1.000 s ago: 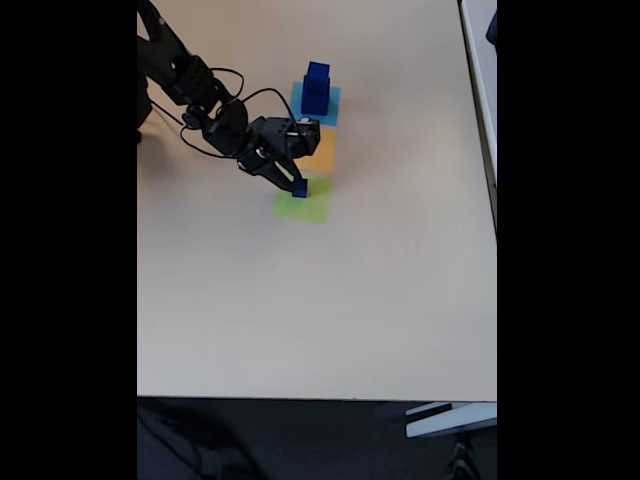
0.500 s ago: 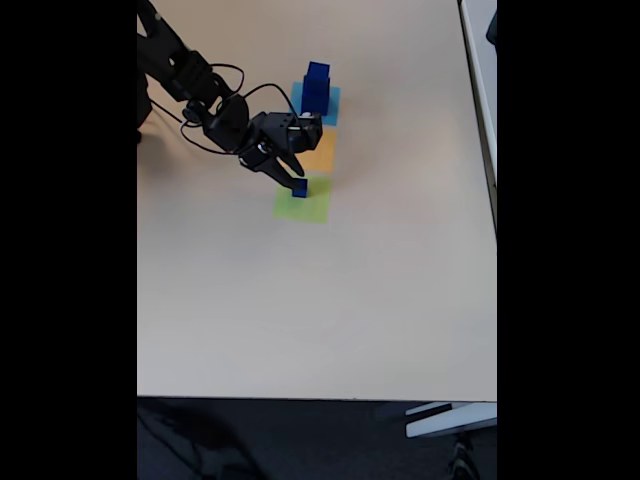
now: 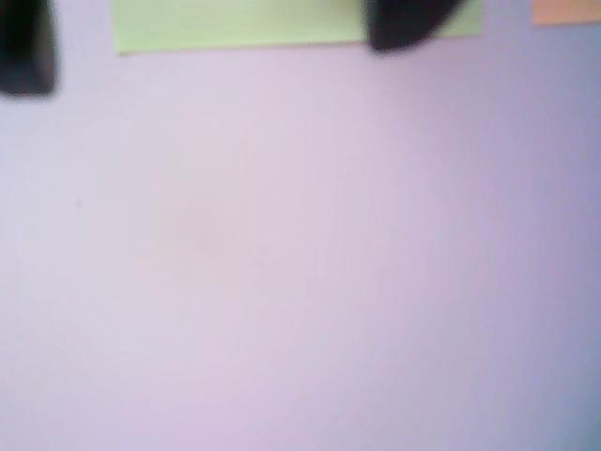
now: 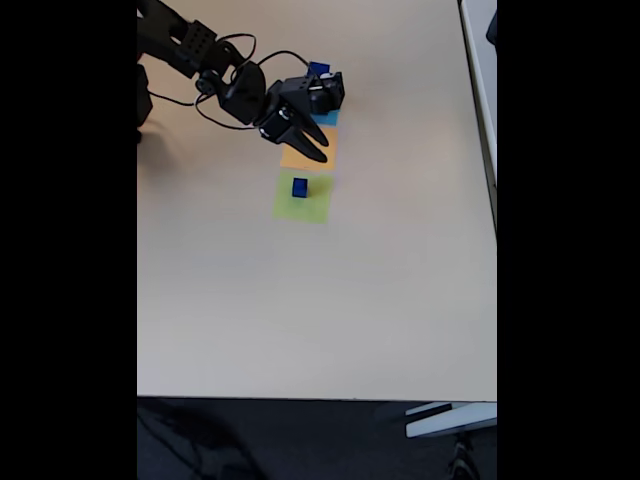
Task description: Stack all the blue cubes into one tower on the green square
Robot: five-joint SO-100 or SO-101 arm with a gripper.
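Hovering over the orange square, the tool [image 4: 318, 152] hangs empty, fingers apart.

blurred pale table [image 3: 300, 263], green square [image 3: 235, 23] along the top edge, two dark fingertips [image 3: 404, 23] over it.

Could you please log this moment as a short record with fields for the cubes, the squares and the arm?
surface: pale table
green square: holds one small blue cube near its far edge
orange square: between green and light-blue squares, partly under the arm
light-blue square: mostly hidden by the arm
remaining blue cubes: only a top corner visible behind the arm
gripper: empty, jaws apart, above the orange square
task state: tower not yet built
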